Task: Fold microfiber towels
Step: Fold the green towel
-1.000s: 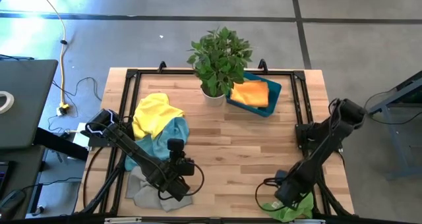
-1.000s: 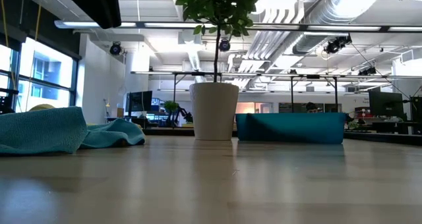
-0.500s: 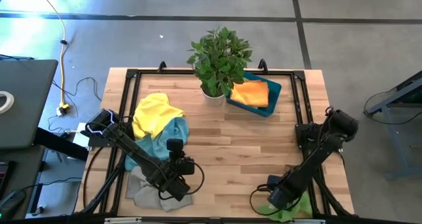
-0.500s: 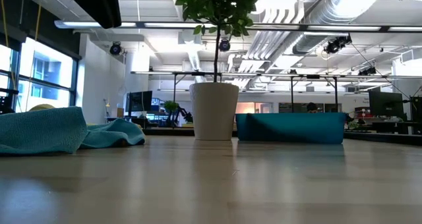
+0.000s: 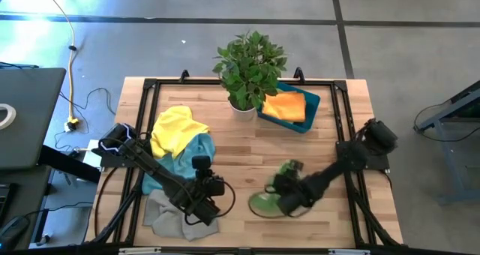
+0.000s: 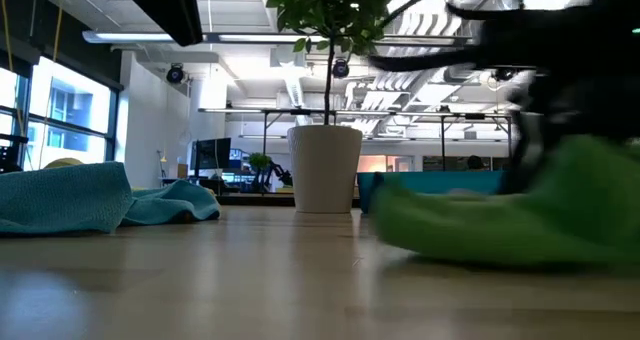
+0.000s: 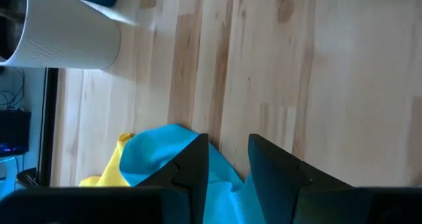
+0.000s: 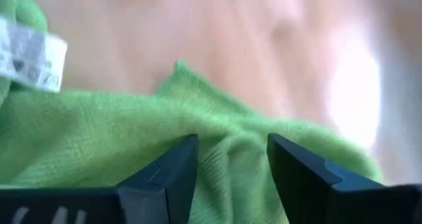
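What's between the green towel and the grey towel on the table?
In the high view, only the left gripper and bare wood lie between the green towel and the grey towel.

Five soft microfiber towels: one yellow [image 5: 178,127], one light blue [image 5: 187,154], one grey [image 5: 166,214], one orange [image 5: 286,106], one green [image 5: 267,202].

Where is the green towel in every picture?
High view: green towel lies near the table's front middle, at the right gripper.
Low view: it is the big green heap on the right.
Left wrist view: only a green blur at the top right corner, too small to tell.
Right wrist view: it fills the picture.
Shared landmark: the plant pot.
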### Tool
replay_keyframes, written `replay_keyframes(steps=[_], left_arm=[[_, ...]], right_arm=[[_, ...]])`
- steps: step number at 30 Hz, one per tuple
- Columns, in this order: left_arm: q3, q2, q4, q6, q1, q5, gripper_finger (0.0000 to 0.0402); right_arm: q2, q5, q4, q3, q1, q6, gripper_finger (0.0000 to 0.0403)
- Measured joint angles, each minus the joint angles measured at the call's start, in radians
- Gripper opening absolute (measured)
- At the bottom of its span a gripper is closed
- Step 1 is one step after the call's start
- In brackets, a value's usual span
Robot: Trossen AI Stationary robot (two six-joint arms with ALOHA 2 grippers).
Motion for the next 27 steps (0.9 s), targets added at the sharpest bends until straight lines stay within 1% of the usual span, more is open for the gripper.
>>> replay_keyframes(steps=[1,4,7,10,12,14,16,18,19,22,27], left_arm=[[0.000,0.000,0.000,0.000,0.002,0.001,0.0099],[0.000,0.000,0.000,0.000,0.008,0.026,0.0099],[0.000,0.000,0.000,0.000,0.009,0.041,0.0099],[0.000,0.000,0.005,0.000,0.008,0.042,0.0099],[0.000,0.000,0.025,0.010,0.012,0.042,0.0099],[0.000,0.000,0.067,0.040,0.015,0.045,0.0099],[0.000,0.000,0.125,0.083,0.019,0.050,0.0099],[0.000,0.000,0.196,0.129,0.021,0.073,0.0099],[0.000,0.000,0.232,0.157,0.021,0.085,0.0099],[0.000,0.000,0.330,0.226,0.020,0.128,0.0099],[0.000,0.000,0.421,0.263,0.018,0.162,0.0099]], right_arm=[[-0.002,0.029,0.020,0.000,-0.026,-0.018,0.0176],[-0.030,0.050,0.105,0.000,-0.086,-0.068,0.0176],[-0.090,0.074,0.165,0.000,-0.103,-0.163,0.0176],[-0.181,0.086,0.178,0.000,-0.103,-0.240,0.0176],[-0.239,0.031,0.153,0.000,-0.100,-0.281,0.0176],[-0.284,-0.082,0.104,0.000,-0.090,-0.312,0.0176],[-0.313,-0.220,0.055,0.001,-0.076,-0.336,0.0176],[-0.323,-0.315,0.009,0.001,-0.058,-0.368,0.0176],[-0.323,-0.330,-0.006,0.001,-0.047,-0.390,0.0176],[-0.305,-0.330,-0.041,0.001,-0.016,-0.453,0.0176],[-0.287,-0.330,-0.102,0.001,0.007,-0.530,0.0176]])
